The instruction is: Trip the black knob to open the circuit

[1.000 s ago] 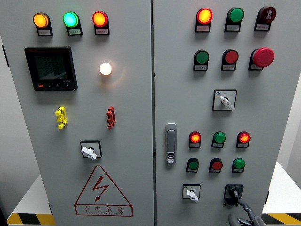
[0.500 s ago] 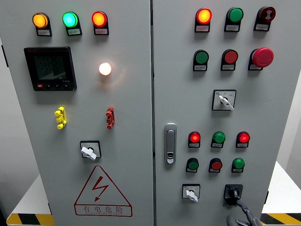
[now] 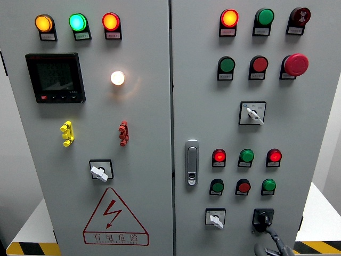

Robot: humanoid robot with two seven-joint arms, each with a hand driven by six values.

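The black knob (image 3: 263, 217) is a rotary switch at the bottom right of the right cabinet door, its handle pointing roughly upward. My right hand (image 3: 273, 245) comes in at the bottom edge just below it, dark grey and mostly cut off by the frame. Its upper tip reaches up to about the knob's lower edge; I cannot tell whether it touches. My left arm does not show.
A white rotary switch (image 3: 215, 218) sits left of the black knob. Above are small lamps and buttons (image 3: 244, 186), a door latch (image 3: 192, 162) and a red emergency stop (image 3: 295, 64). The left door carries a meter (image 3: 56, 77) and a warning triangle (image 3: 114, 217).
My right hand has sunk slightly toward the bottom edge, showing less of itself. The whole view has drifted a few pixels left. The knob looks unchanged.
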